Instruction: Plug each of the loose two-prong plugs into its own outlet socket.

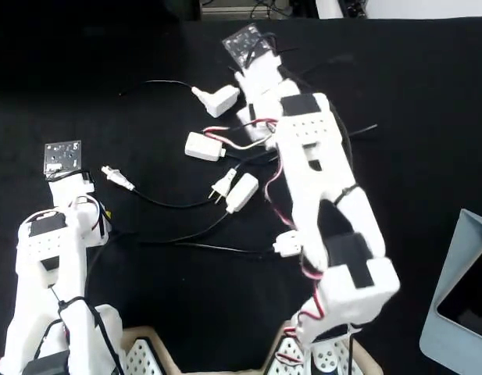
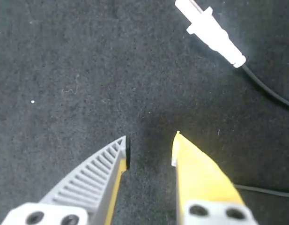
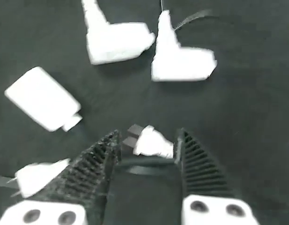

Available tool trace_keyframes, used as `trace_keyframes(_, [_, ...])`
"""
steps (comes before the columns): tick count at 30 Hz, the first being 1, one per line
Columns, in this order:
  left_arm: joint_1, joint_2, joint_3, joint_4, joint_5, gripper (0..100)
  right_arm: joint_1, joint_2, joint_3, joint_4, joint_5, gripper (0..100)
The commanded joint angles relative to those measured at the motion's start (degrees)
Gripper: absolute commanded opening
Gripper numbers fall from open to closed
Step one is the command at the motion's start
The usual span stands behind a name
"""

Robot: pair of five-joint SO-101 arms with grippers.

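Observation:
A white two-prong plug (image 2: 212,33) on a black cable lies on the black cloth, apart from my left gripper (image 2: 150,150), which stands open over bare cloth. In the high view that plug (image 1: 117,178) lies just right of the left gripper (image 1: 70,183). My right gripper (image 3: 146,140) is open, well above the cloth, with a second white plug (image 3: 153,143) lying below its fingers, prongs toward one finger. Beyond it lie two white L-shaped outlet blocks (image 3: 116,40) (image 3: 181,61) and a flat white block (image 3: 43,98). A third plug (image 1: 219,187) lies beside a white block (image 1: 242,193).
Black cables (image 1: 186,234) cross the middle of the cloth. The right arm (image 1: 319,180) stretches over the table's centre. A grey bin (image 1: 459,289) stands at the right edge. Both arm bases sit at the near edge.

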Motion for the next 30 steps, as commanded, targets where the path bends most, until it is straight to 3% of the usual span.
trace_keyframes(1, [-0.4, -1.23, -0.13, -0.97, 0.26, 17, -3.69, -4.35, -2.42, 8.26, -10.11, 13.6])
trace_keyframes(7, [-0.4, -1.67, 0.66, -1.05, 0.26, 17, -8.97, -2.59, -1.63, 12.66, -30.77, 12.0])
trace_keyframes(10, [-0.4, -1.67, 0.66, -1.05, 0.26, 17, -10.99, 0.31, -1.63, 12.48, -35.87, 12.0])
trace_keyframes(16, [-0.4, -1.67, 0.66, -1.05, 0.26, 17, -11.69, 8.66, -3.91, 10.81, -40.18, 12.0])
trace_keyframes(30, [-0.4, -1.67, 0.66, -1.05, 0.26, 17, -11.78, 20.88, -11.03, 13.98, -40.09, 12.0])
